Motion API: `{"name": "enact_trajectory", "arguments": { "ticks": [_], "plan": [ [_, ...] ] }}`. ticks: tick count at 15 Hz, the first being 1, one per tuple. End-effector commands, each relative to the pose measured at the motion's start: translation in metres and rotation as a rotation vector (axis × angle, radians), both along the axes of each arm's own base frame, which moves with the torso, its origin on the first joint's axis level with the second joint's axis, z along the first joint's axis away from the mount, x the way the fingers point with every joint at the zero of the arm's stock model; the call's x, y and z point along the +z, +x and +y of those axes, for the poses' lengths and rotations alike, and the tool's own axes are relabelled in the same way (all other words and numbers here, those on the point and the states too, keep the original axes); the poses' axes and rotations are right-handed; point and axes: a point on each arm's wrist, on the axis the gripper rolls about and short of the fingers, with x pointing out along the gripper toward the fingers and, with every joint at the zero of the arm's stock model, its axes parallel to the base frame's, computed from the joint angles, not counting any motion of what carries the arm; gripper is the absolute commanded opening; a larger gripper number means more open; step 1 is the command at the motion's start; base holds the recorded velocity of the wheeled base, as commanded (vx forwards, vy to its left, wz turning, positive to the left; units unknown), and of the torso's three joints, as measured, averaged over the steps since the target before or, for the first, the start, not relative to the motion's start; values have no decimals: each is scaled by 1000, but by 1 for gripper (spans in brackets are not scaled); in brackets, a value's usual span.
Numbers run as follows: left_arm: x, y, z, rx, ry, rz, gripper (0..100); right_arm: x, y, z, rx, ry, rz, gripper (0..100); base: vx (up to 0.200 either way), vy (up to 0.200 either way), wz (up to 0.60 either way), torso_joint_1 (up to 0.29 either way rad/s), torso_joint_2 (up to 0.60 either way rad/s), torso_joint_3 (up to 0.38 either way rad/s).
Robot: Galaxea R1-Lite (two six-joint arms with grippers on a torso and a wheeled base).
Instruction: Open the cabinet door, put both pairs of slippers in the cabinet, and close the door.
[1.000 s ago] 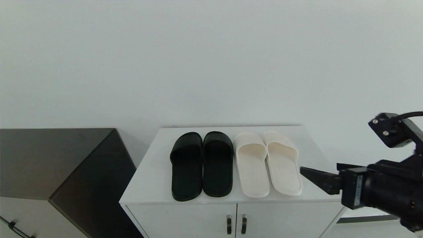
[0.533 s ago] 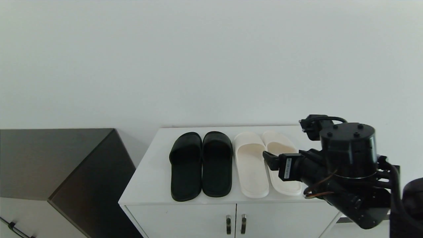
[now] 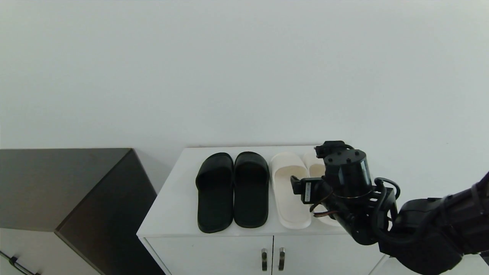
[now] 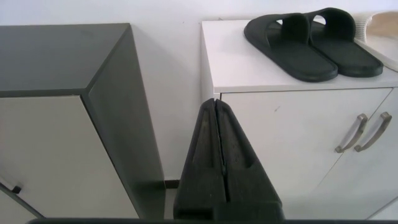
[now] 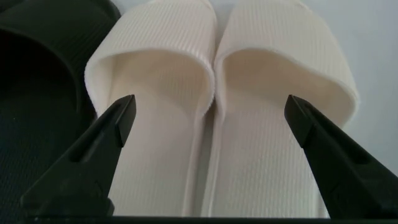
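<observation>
The white two-door cabinet is shown with both doors shut. The pair of black rubber slippers is laid on its top, and the pair of cream ribbed slippers is set just beside it at 3 o'clock. The right gripper is spread wide, released, and straddles the cream pair. The left gripper is clenched on nothing.

There were two black slippers, two white slippers, one white cabinet, one dark cabinet and three handles.
</observation>
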Motion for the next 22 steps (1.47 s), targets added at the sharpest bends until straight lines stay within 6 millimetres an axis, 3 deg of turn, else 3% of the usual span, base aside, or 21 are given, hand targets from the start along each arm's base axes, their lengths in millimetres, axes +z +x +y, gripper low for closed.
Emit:
{"name": "enact_trajectory", "arguments": {
  "ticks": [1, 11, 13, 14, 19, 22],
  "plan": [
    [0, 0, 0, 0, 0, 2, 0, -8, 10, 9, 2, -19, 6, 100, 0, 0, 0, 0, 0, 0],
    [0, 0, 0, 0, -5, 2, 0, -29, 56, 8, -54, -67, -75, 100, 0, 0, 0, 0, 0, 0],
    [0, 0, 0, 0, -5, 2, 0, -28, 57, 8, -56, -60, -83, 100, 0, 0, 0, 0, 0, 0],
    [0, 0, 0, 0, -5, 2, 0, -27, 58, 8, -56, -56, -87, 0, 0, 0, 0, 0, 0, 0],
    [0, 0, 0, 0, -7, 2, 0, -25, 56, 9, -51, -54, -91, 0, 0, 0, 0, 0, 0, 0],
    [0, 0, 0, 0, -19, 0, 0, -12, 44, 5, -34, -75, -112, 0, 0, 0, 0, 0, 0, 0]
  ]
}}
